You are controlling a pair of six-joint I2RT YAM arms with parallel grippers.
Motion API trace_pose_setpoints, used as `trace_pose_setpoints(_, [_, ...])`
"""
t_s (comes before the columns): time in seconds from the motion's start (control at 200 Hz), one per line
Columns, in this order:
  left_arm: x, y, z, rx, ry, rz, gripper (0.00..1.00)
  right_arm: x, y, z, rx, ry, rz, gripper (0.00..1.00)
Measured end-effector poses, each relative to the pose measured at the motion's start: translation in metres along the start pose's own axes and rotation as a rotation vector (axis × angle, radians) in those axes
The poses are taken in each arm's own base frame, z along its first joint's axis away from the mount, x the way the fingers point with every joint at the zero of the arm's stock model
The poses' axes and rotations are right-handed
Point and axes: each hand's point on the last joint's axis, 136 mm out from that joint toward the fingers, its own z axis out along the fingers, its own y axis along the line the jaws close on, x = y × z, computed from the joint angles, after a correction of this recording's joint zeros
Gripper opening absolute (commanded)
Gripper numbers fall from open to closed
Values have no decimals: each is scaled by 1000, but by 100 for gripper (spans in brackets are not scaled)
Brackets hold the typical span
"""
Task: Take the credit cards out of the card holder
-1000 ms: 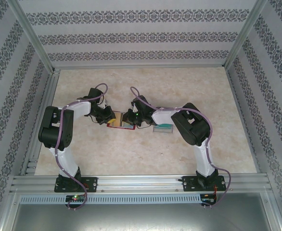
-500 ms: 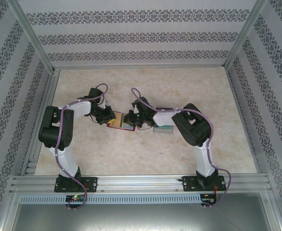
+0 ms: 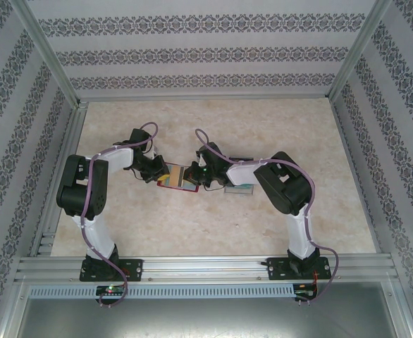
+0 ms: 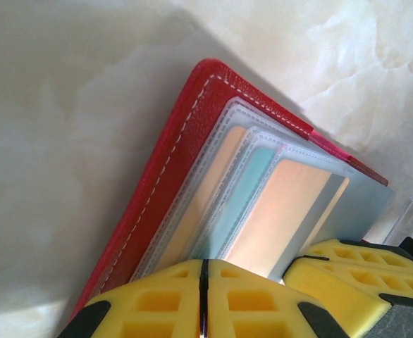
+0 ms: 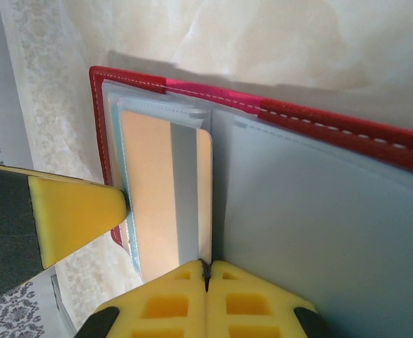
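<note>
The pale marbled surface [image 3: 213, 232] carries one red card holder [image 4: 164, 176], lying open between the two arms. Its see-through pockets hold three credit cards [image 4: 284, 204] that can be counted: two beige-gold with one teal between them. A clear plastic box with something teal in it stands on the surface, near the holder's right. The left pincer [image 4: 203, 296] is closed at the holder's left edge. The right pincer [image 5: 206, 282] is closed at the front beige-gold card's corner.
</note>
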Motion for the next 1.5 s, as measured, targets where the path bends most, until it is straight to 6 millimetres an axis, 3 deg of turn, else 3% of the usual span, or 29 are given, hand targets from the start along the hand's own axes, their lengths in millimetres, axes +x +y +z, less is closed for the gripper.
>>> trace_pose_setpoints(0.43, [0, 0, 0, -1, 2, -1, 9, -1, -6, -7, 11, -13, 9, 0])
trace_pose_setpoints(0.61, [0, -1, 0, 3, 4, 2, 17, -2, -6, -7, 12, -14, 11, 0])
trace_pose_setpoints(0.7, [0, -4, -1, 12, 6, 3, 30, -3, -3, -7, 14, -12, 12, 0])
trace_pose_setpoints(0.934, [-2, -10, -3, 26, 3, 15, 36, -6, 4, -3, 6, -11, 3, 0])
trace_pose_setpoints(1.329, [-1, -4, 3, -30, 16, 13, 9, -5, 2, -3, 13, -8, 8, 0])
trace_pose_setpoints(1.499, [-2, -2, 2, -61, 18, 13, 6, -5, 2, -3, 13, -8, 8, 0])
